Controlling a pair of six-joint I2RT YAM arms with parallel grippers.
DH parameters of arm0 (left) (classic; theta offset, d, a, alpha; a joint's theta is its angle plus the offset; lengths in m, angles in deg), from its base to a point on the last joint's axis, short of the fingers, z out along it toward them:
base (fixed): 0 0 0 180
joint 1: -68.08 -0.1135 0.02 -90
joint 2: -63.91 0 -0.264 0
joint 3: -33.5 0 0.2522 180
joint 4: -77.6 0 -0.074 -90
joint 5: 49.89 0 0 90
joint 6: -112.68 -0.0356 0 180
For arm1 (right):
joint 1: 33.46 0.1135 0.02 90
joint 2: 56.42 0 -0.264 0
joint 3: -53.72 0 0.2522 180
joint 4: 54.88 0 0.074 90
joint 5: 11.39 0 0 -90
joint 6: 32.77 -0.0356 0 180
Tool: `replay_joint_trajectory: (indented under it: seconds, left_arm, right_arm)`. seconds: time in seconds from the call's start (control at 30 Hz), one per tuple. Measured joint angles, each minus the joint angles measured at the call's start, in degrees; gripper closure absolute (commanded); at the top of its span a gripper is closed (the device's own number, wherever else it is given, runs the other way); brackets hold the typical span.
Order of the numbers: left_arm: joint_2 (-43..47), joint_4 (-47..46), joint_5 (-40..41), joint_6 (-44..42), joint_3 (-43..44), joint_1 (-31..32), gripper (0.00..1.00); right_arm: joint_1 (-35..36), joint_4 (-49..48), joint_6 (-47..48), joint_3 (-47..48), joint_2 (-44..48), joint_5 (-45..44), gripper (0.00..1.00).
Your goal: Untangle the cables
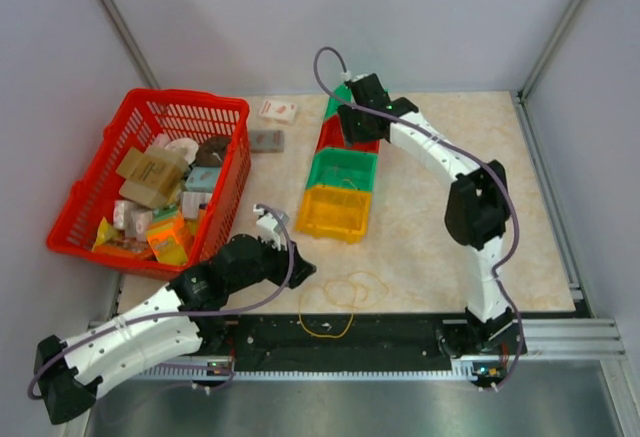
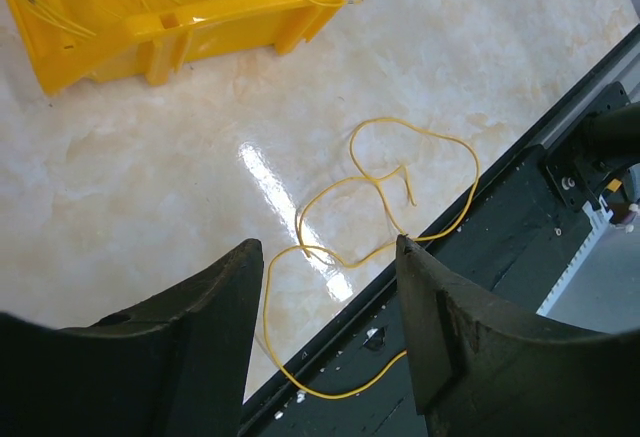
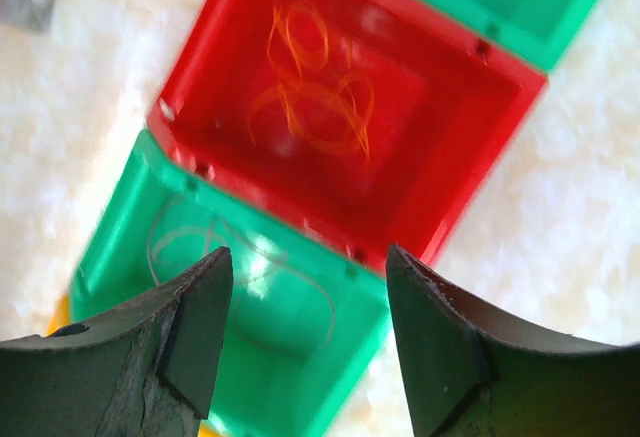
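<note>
The right wrist view is blurred: orange strands (image 3: 315, 82) in the red bin (image 3: 205, 72) smear together, and faint loops (image 3: 185, 232) in the green bin (image 3: 112, 242) beside it show no readable colour. The right fingers (image 3: 180, 357) hide that bin's near part. The yellow bin (image 2: 200, 22) is cut off by the left wrist view's top edge, and the yellow cable (image 2: 420, 142) at the desk's (image 2: 150, 187) near edge passes partly behind the left fingers (image 2: 450, 337).

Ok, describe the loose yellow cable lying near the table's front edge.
The yellow cable is one thin, wiry strand, curled into a few loose overlapping loops, one free end showing inside them. It lies flat on the marbled table, its lowest loop trailing over the edge onto the black rail. The open left hand hovers over it, not gripping it.
</note>
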Motion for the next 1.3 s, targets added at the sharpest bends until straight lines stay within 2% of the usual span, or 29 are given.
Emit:
replay_joint_trajectory:
  seconds: [0.13, 0.23, 0.43, 0.53, 0.67, 0.8, 1.0, 1.3]
  left_arm:
    - [2.0, 0.3, 0.5, 0.5, 0.0, 0.0, 0.4]
    - [4.1, 1.0, 2.1, 1.2, 0.0, -0.1, 0.4]
    - [7.8, 2.5, 4.9, 1.9, 0.0, -0.2, 0.4]
    - [9.2, 3.4, 6.2, 2.7, 0.0, -0.2, 0.4]
    - [11.3, 3.7, 7.7, 4.0, -0.2, -0.2, 0.4]
    - [11.6, 3.7, 8.1, 6.0, -1.4, -0.3, 0.4]
    - [11.7, 4.2, 7.6, 8.7, -3.0, -0.3, 0.41]
    - [12.1, 4.7, 6.7, 10.1, -3.1, -0.3, 0.41]
  right_arm:
    - [1.1, 1.2, 0.0, -11.9, 10.6, -0.7, 0.36]
    - [4.5, 0.7, -0.3, -25.4, 24.0, -2.3, 0.35]
    - [20.4, -4.7, -4.5, -52.3, 51.9, -3.4, 0.31]
    - [28.9, -8.1, -8.8, -63.6, 58.7, -2.3, 0.27]
    - [39.1, -11.6, -15.5, -72.8, 57.4, -3.3, 0.23]
    - [44.1, -14.1, -19.8, -74.2, 51.7, -5.7, 0.21]
    - [46.7, -15.5, -22.8, -70.9, 42.5, -9.4, 0.21]
    - [46.8, -14.6, -25.4, -69.9, 39.5, -11.7, 0.38]
